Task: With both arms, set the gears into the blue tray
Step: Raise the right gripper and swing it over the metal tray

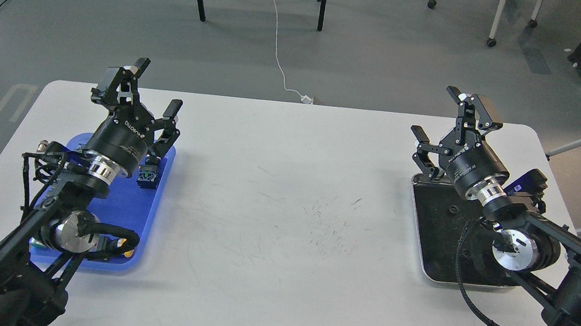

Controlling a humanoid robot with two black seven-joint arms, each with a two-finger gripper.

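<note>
The blue tray [121,204] lies at the table's left, largely covered by my left arm. My left gripper [158,87] hovers over the tray's far edge, open, with nothing between its fingers. At the right, my right gripper [438,114] is raised above the far edge of a dark silver-rimmed metal tray [431,237], also open and empty. A tiny dark ring that looks like a gear [453,207] lies on the metal tray; against the black surface it is hard to make out. My right arm hides the rest of that tray.
A pushbutton switch [149,175] stands on the blue tray's far right part, and other switches peek out under my left arm near the tray's front edge [125,245]. The white table [284,227] shows scuff marks in its middle. Chair and table legs stand on the floor beyond.
</note>
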